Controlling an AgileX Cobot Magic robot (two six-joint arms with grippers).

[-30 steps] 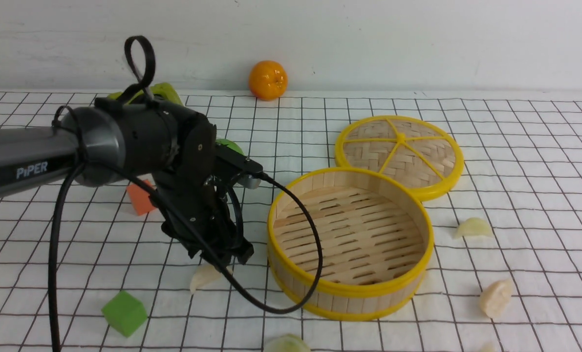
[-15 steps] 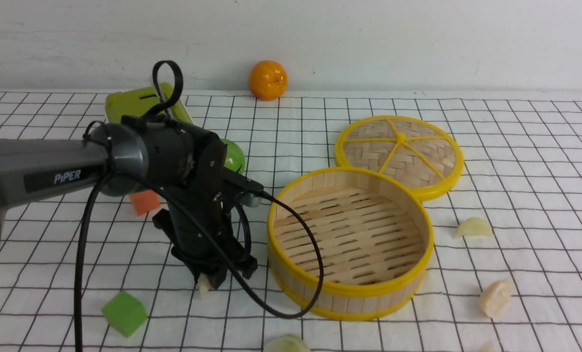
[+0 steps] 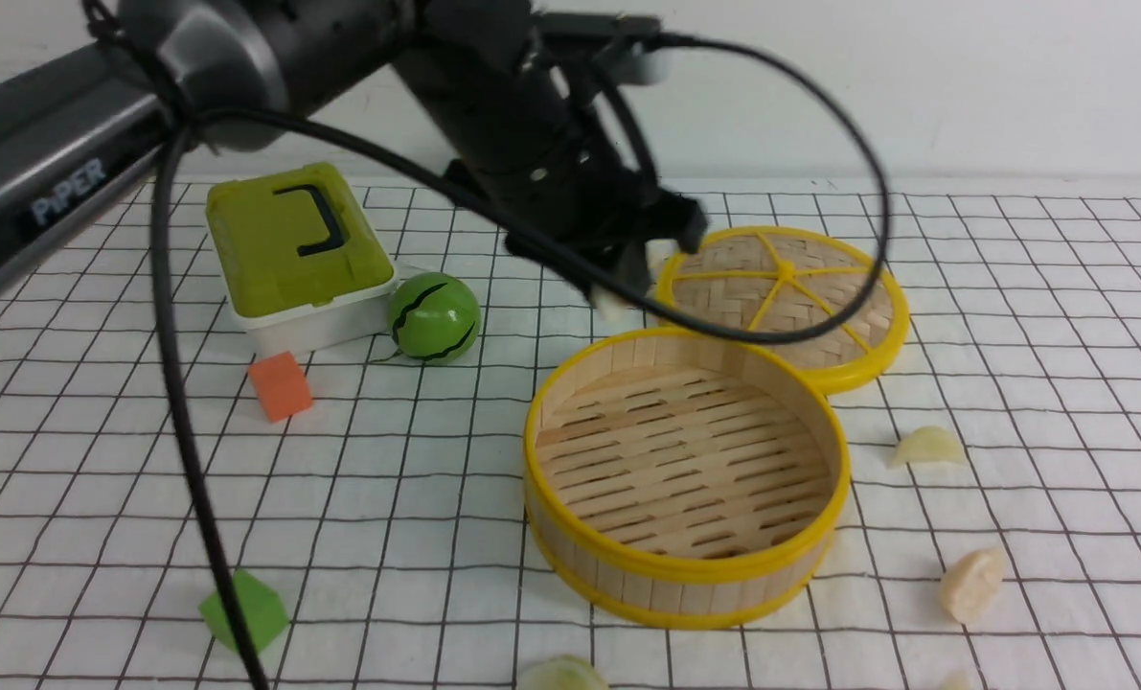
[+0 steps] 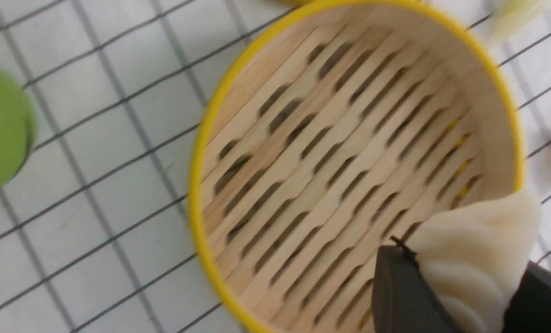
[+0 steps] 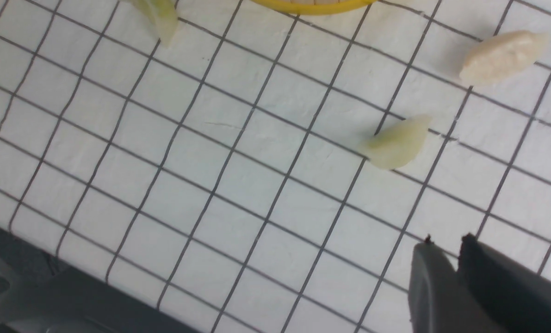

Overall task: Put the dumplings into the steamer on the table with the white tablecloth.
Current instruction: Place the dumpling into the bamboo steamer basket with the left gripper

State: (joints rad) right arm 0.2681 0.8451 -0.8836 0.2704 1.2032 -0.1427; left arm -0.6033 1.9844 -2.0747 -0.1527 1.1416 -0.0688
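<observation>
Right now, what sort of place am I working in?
Probably a staged test bench, not a kitchen: grid-printed white tablecloth, bare white wall, and toy props like the orange cube and glossy dumplings scattered around the steamer.

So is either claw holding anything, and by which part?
The left gripper pinches one dumpling by one end, with the pleated rest poking out beyond the jaws, above the steamer. The right gripper is partly open, holding nothing.

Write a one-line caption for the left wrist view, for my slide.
Left gripper holds a dumpling above the empty steamer on the gridded white tablecloth.
</observation>
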